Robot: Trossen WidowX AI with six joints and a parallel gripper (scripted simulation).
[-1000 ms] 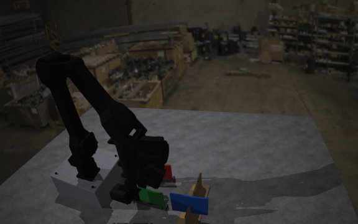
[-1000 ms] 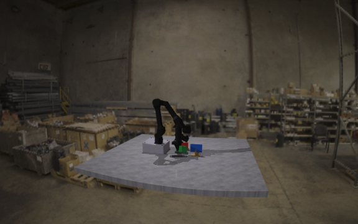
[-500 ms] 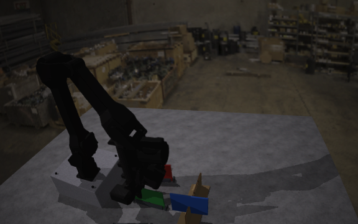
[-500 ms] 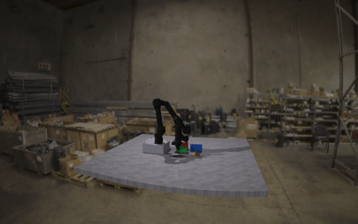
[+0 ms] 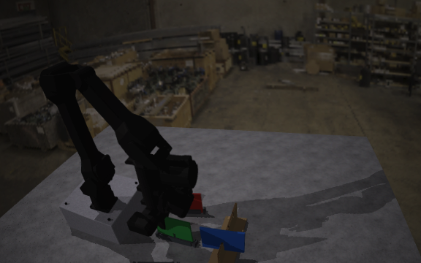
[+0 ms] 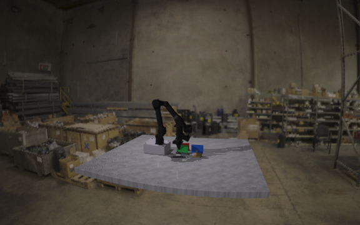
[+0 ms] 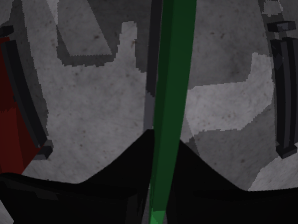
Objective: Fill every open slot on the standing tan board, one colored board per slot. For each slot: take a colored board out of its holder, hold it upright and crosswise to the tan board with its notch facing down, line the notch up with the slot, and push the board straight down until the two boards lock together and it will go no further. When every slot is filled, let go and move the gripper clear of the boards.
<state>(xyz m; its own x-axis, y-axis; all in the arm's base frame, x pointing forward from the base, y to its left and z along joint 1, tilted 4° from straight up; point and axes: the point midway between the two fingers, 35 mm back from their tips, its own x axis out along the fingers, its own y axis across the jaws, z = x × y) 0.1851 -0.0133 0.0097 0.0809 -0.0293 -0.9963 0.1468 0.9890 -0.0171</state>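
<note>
gripping the green board (image 5: 177, 229) (image 6: 182, 149) (image 7: 172, 95) by its faces near one end, the gripper (image 5: 161, 226) (image 6: 179, 148) (image 7: 157, 137) is clenched on it, while the board stands upright at its dark holder (image 5: 183, 239), short of the tan board (image 5: 229, 222) (image 6: 197, 155), which the blue board (image 5: 222, 239) (image 6: 197, 149) already crosses. it looks light and stiff, perhaps a bit slick, so an off-centre hold could let it pivot during the push; nearer the middle of the top edge, clear of the notch, would probably steady it better.

Arm bent downward, gripper (image 5: 162, 224) (image 6: 179, 148) (image 7: 157, 137) clamped shut.
</note>
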